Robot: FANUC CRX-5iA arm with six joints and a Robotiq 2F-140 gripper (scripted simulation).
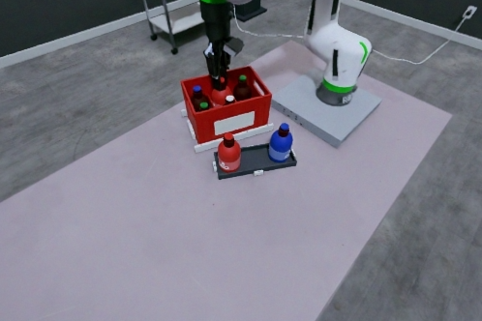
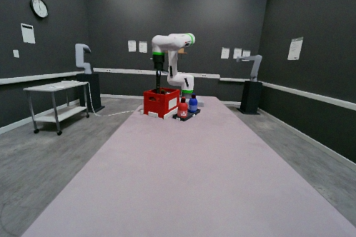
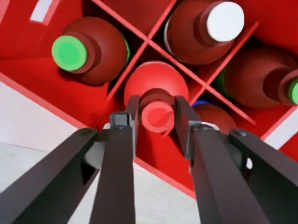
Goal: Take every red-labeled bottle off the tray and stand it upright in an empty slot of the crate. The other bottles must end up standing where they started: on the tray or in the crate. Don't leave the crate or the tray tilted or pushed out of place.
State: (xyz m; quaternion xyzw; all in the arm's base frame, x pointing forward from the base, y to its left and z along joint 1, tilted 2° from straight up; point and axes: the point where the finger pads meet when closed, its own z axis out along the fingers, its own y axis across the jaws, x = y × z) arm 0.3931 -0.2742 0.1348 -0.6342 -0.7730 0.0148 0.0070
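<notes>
Gripping red-capped bottle [image 1: 221, 95] [image 3: 157, 85], crate wall [image 1: 229, 121] [image 2: 154, 103] [image 3: 162, 175] near.

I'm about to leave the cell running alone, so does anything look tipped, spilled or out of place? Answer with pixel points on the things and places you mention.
Nothing stands out. The crate [image 1: 232, 110] [image 2: 154, 106] and the tray [image 1: 254, 159] [image 2: 196, 113] sit level, and the red bottle [image 1: 229, 154] [image 2: 182, 108] and blue bottle [image 1: 281, 144] [image 2: 193, 104] on the tray stand upright. I see no spill or damage.

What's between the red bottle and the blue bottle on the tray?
Just bare floor of the dark tray: no third bottle stands between the red bottle and the blue bottle. The top view shows it.
</notes>
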